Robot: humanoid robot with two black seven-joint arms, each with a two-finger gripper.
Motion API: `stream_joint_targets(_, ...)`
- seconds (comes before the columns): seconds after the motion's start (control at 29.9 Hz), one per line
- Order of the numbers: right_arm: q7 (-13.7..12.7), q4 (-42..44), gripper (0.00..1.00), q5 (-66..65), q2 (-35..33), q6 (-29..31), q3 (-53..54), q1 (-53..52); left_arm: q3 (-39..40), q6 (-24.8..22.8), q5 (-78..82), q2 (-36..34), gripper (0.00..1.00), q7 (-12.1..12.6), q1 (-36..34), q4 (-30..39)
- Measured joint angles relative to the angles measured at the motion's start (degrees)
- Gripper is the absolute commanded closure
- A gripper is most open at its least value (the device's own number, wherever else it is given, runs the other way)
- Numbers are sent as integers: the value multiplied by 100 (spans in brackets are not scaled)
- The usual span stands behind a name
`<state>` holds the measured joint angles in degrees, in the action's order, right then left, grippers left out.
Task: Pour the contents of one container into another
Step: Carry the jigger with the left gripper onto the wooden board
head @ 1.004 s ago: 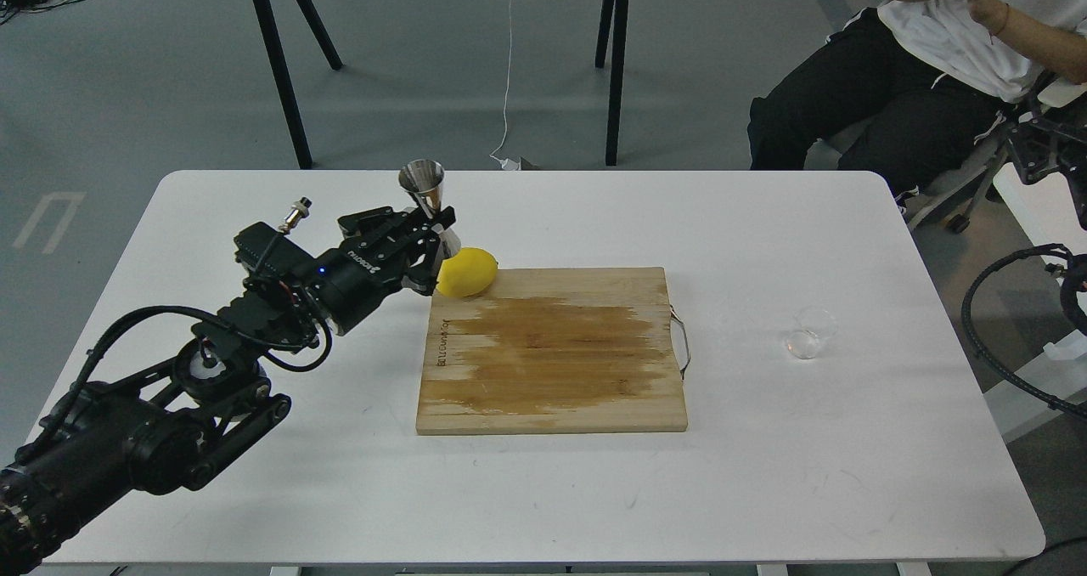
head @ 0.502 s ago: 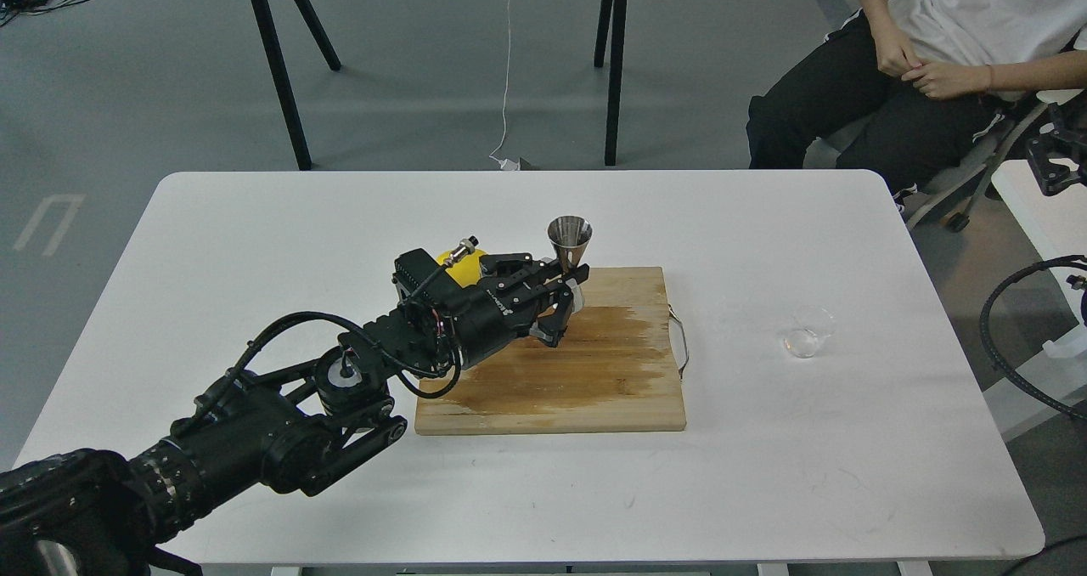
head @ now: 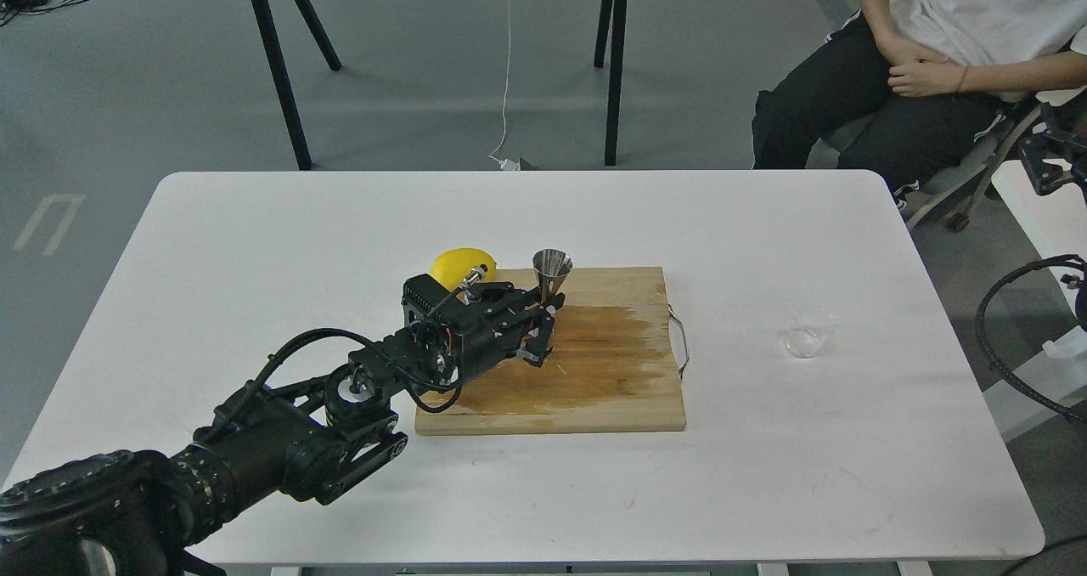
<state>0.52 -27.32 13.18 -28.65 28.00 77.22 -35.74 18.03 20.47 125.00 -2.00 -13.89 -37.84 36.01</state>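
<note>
The shiny steel jigger (head: 552,271) stands upright over the back middle part of the wooden cutting board (head: 594,381). My left gripper (head: 543,325) is shut on the jigger's waist, and the lower cone is hidden behind the fingers. The small clear glass cup (head: 809,332) sits alone on the white table (head: 764,474), right of the board and far from the left gripper. Of my right arm I see only cables (head: 989,338) and a dark end piece (head: 1051,158) at the right edge. Its fingers cannot be told apart.
A yellow lemon (head: 459,265) lies just off the board's back left corner, close behind my left wrist. The board has a metal handle (head: 682,342) on its right side. A seated person (head: 934,58) is beyond the table's far right corner.
My left gripper has carried the jigger from behind the lemon rightwards over the board. It has then come down and slightly left towards the board's back middle area. The glass cup stayed put.
</note>
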Motion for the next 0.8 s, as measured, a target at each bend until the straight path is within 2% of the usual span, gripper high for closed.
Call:
stream_joint_targets(0.3, 2, -3, 0, 0, 0, 0, -10, -4, -184, -8, 0, 144, 87, 4, -4, -120)
stream_joint_targets(0.37, 2, -3, 0, 0, 0, 0, -11, -4, -197, -8, 0, 178, 82, 6, -5, -133)
stream_joint_targets(0.47, 2, -3, 0, 0, -12, 0, -13, -4, -196, -14, 0, 194, 65, 17, -5, -139)
stream_joint_targets(0.8, 2, -3, 0, 0, -16, 0, -24, -4, -179, -17, 0, 200, 61, 27, 36, -124)
